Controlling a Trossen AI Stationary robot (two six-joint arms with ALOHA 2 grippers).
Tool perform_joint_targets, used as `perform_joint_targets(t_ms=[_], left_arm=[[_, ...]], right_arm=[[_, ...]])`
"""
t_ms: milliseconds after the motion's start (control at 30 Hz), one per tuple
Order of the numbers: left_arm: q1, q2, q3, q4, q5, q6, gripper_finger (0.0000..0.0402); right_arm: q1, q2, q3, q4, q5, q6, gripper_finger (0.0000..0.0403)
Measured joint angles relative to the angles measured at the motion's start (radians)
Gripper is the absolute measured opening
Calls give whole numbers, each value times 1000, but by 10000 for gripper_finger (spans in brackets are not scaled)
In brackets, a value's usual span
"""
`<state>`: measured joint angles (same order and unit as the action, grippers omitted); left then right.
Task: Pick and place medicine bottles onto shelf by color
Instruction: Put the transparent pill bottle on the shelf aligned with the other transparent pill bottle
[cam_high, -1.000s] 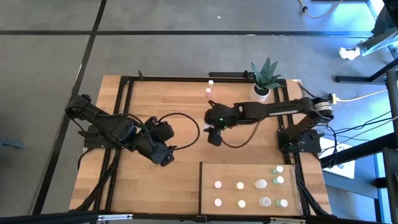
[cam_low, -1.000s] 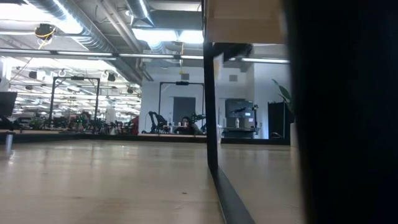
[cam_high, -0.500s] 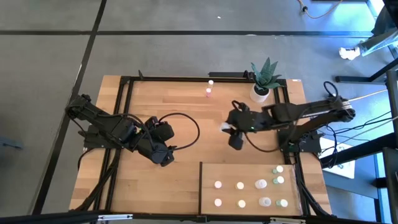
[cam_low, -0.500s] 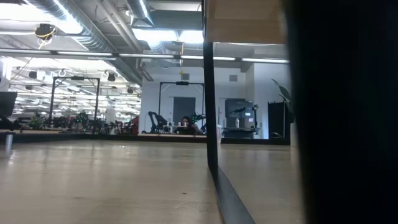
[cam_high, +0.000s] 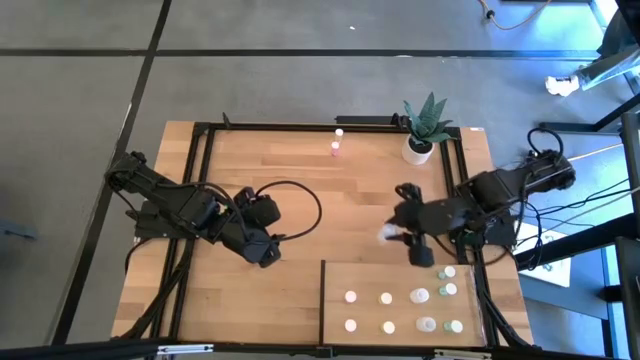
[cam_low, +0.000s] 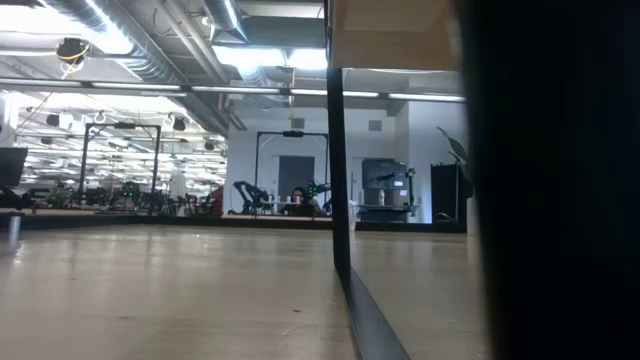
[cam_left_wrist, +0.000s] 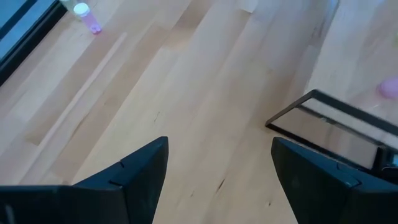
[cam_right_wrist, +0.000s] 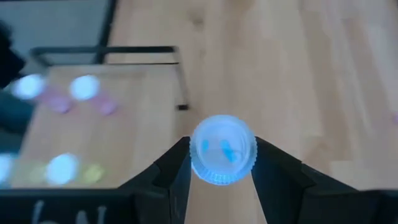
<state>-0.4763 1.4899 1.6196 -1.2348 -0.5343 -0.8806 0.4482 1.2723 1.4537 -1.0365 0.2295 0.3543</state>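
My right gripper (cam_high: 396, 234) hangs over the table just beyond the shelf's far edge, shut on a small white-capped medicine bottle (cam_right_wrist: 222, 150). The shelf (cam_high: 370, 275), a pale panel with a dark edge, lies at the table's near right. Several bottles (cam_high: 418, 296) stand on it in two rows. Two more bottles (cam_high: 336, 148) stand on the tabletop near its far edge, one of them pink (cam_left_wrist: 87, 17). My left gripper (cam_high: 267, 254) waits open over the table's left half, nothing between its fingers (cam_left_wrist: 143, 168). The low view shows neither gripper. My right gripper pinches the bottle between its two fingers (cam_right_wrist: 177, 163), one on each side just under the cap (cam_right_wrist: 222, 134). The fingers slant downward. The bottle is lifted clear of the table and its cap faces the wrist camera, hiding the body.
A white pot with a green plant (cam_high: 424, 128) stands at the far right corner. A black cable (cam_high: 300, 195) loops over the table's middle. A black frame rail (cam_high: 200, 180) runs along the table's edges. Bare tabletop (cam_high: 340, 200) lies between the two arms.
My right gripper has carried the bottle from the table's middle toward the right and near edges, rising as it went, and now hangs close to the shelf's far edge. The bottle has stayed between the fingers throughout.
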Motion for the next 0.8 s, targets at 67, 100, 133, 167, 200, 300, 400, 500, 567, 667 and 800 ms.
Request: perform_joint_targets(t_ms=[67, 100, 133, 167, 200, 300, 400, 500, 567, 667, 800], left_arm=[[0, 0, 0, 18, 0, 0, 279], [0, 0, 0, 25, 0, 0, 279], [0, 0, 0, 31, 0, 0, 279], [0, 0, 0, 34, 0, 0, 279], [0, 0, 0, 36, 0, 0, 279], [0, 0, 0, 41, 0, 0, 279], [0, 0, 0, 41, 0, 0, 279], [0, 0, 0, 41, 0, 0, 279], [0, 0, 0, 41, 0, 0, 279], [0, 0, 0, 41, 0, 0, 279], [0, 0, 0, 41, 0, 1, 279]], right_arm=[[40, -6, 0, -2, -16, 7, 149], [59, -9, -1, -4, -17, 13, 149], [77, -11, -1, -11, -17, 29, 149], [98, -13, -2, -19, -17, 45, 149], [116, -16, -2, -25, -16, 66, 149], [164, -22, -2, -45, -13, 139, 150], [217, -23, -2, -87, 34, 223, 150], [271, -23, -2, -133, 80, 341, 150], [298, -23, -2, -155, 110, 427, 150], [342, -23, -3, -190, 163, 520, 150], [388, -23, -11, -266, 206, 653, 150]])
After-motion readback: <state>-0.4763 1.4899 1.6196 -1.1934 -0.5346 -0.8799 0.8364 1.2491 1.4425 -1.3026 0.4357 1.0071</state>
